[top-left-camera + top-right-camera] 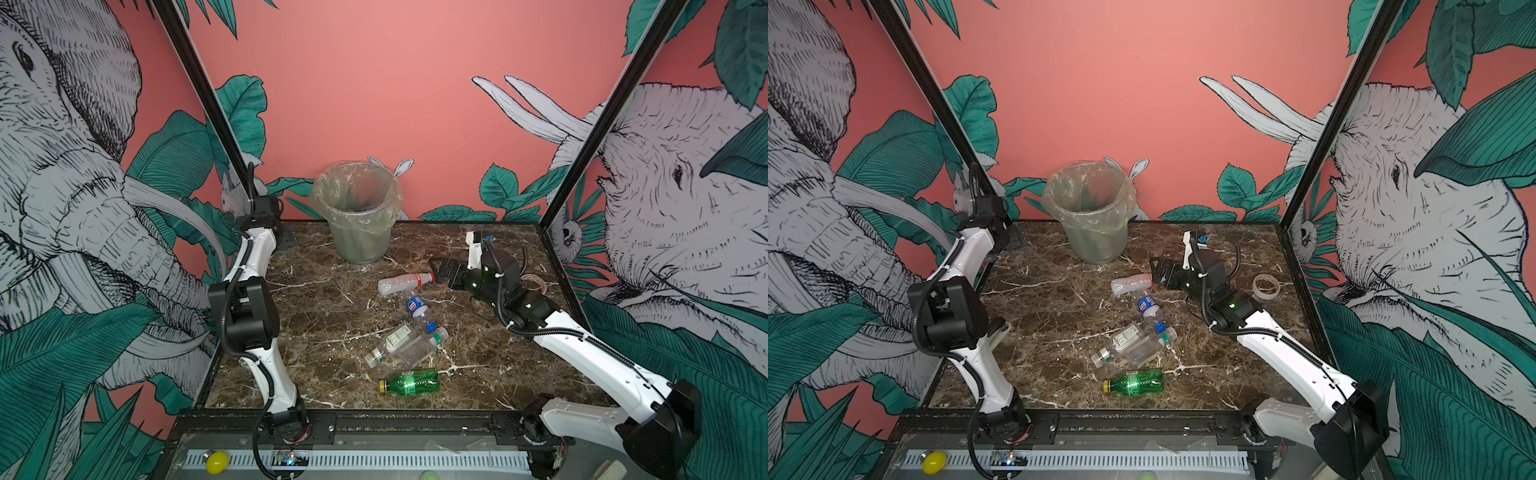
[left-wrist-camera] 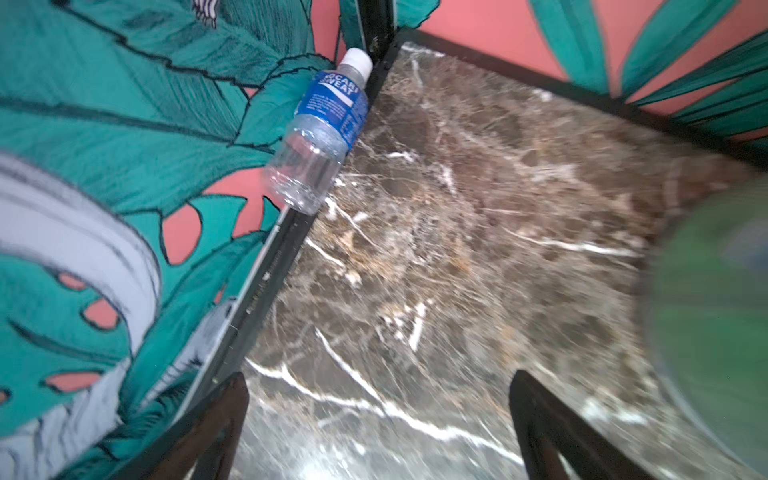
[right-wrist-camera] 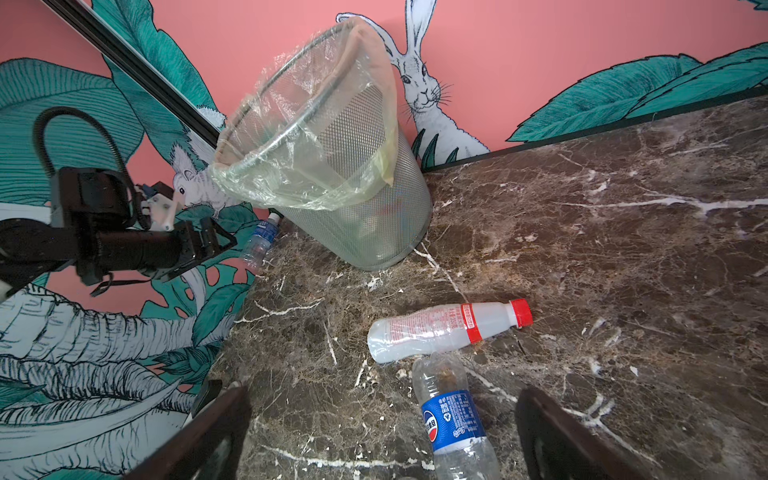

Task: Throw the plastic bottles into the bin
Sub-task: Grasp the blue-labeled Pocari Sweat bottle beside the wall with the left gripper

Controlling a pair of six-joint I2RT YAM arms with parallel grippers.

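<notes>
The right claw (image 3: 382, 440) stands wide apart and holds nothing. A clear blue-label bottle (image 3: 453, 424) lies on the table (image 3: 623, 291) below the gap between its fingers. The red-capped bottle (image 3: 444, 328) lies just ahead and the bin (image 3: 374, 224) farther ahead. The left claw (image 2: 374, 440) is also spread wide and empty. A white-capped bottle (image 2: 320, 129) lies well ahead of it.
</notes>
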